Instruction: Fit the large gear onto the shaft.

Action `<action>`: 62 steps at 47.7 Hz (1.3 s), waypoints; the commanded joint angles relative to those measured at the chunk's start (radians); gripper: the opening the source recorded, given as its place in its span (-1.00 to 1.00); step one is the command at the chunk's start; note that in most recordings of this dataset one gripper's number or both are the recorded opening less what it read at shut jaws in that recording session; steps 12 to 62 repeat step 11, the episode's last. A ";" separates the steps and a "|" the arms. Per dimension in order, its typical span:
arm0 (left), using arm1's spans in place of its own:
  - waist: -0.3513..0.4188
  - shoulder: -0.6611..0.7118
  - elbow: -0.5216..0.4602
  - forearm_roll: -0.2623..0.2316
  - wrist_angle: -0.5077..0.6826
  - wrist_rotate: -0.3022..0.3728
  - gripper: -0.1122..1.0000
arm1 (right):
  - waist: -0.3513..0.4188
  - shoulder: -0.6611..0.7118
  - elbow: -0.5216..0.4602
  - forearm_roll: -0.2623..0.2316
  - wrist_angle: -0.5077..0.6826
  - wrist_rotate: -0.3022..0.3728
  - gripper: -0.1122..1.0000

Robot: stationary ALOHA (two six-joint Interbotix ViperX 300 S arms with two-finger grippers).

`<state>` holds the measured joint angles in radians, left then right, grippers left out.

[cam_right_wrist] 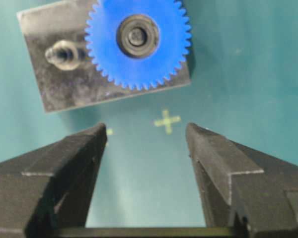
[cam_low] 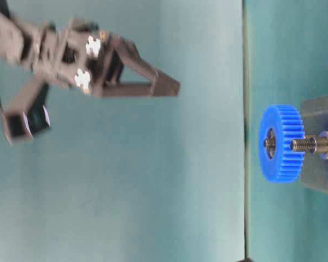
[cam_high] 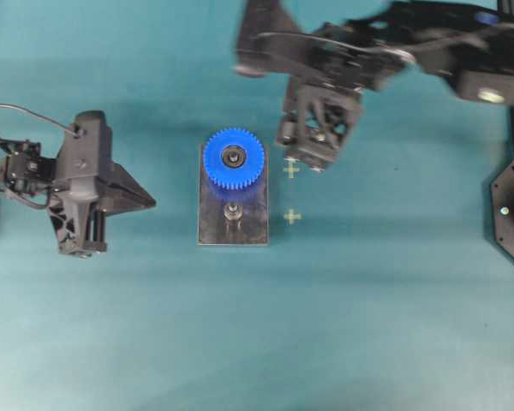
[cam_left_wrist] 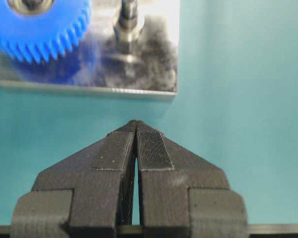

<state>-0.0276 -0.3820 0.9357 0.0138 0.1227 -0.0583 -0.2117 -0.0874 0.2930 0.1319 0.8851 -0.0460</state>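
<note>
Jaws first: your right gripper (cam_right_wrist: 145, 136) is standing spread wide with nothing between its fingers, hanging above the teal table (cam_high: 394, 308) just beside the grey plate (cam_high: 212, 224). Your left gripper (cam_left_wrist: 136, 130) is pinched closed on nothing, its tips pointing at the plate's long edge from a little way off. You are looking at the large gear (cam_high: 233, 159) sitting on the shaft at one end of the plate, while the twin peg (cam_high: 232, 211) is standing bare.
</note>
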 commanded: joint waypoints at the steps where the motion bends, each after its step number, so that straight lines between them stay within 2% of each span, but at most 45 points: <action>1: -0.002 -0.026 -0.012 0.003 -0.015 0.028 -0.80 | 0.017 -0.071 0.061 0.003 -0.092 -0.015 0.45; 5: -0.002 -0.040 -0.011 0.003 -0.028 0.061 -0.80 | 0.035 -0.094 0.120 0.003 -0.152 -0.023 0.45; 11: 0.002 -0.074 0.008 0.003 -0.058 0.094 -0.80 | 0.078 -0.100 0.172 0.005 -0.178 -0.025 0.45; 62: 0.002 -0.074 0.008 0.003 -0.058 0.094 -0.80 | 0.078 -0.100 0.172 0.005 -0.178 -0.025 0.45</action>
